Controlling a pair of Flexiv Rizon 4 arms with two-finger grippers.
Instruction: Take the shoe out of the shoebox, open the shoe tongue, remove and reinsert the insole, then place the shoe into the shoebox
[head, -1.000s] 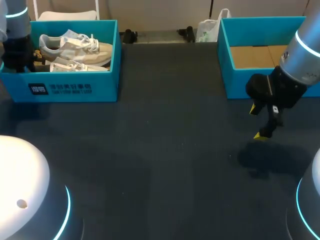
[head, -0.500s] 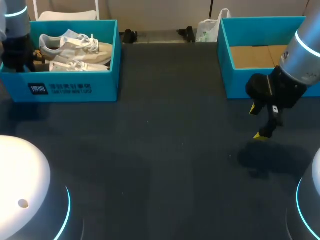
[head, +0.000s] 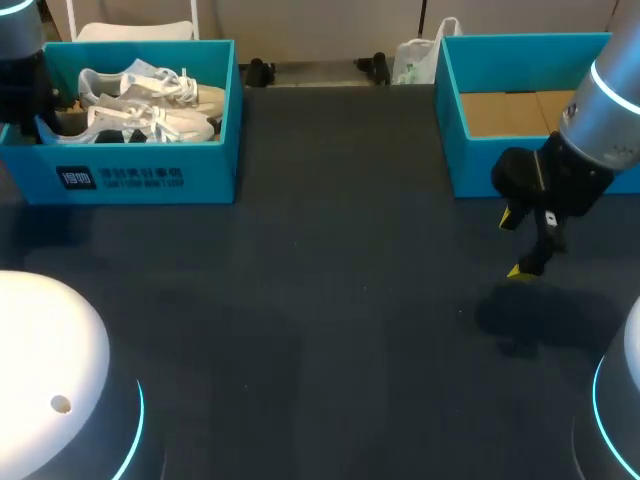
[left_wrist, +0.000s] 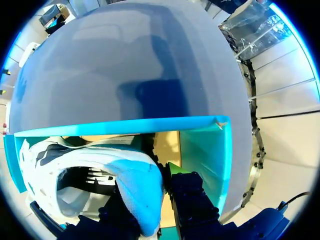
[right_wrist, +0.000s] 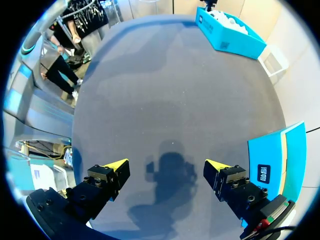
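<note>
A blue shoebox (head: 150, 178) stands at the table's far left and holds pale white shoes (head: 150, 100) with loose laces. My left gripper (head: 42, 112) is at the box's left end, mostly hidden behind its wall. In the left wrist view, the left gripper (left_wrist: 156, 209) is shut on the heel of a white shoe (left_wrist: 137, 192), inside the shoebox (left_wrist: 202, 150). My right gripper (head: 526, 245) hangs open over the table at the right, holding nothing. In its own view, the right gripper (right_wrist: 166, 167) is spread wide above bare dark table, with the shoebox (right_wrist: 230, 35) far ahead.
A second blue box (head: 452, 130) with a cardboard bottom stands at the far right, just behind my right gripper, and shows beside it as a blue wall (right_wrist: 280, 155). The dark table (head: 330, 300) stretches between the two boxes.
My left arm has risen a little, and the held shoe has tilted and moved inside the shoebox. The right arm has kept still.
</note>
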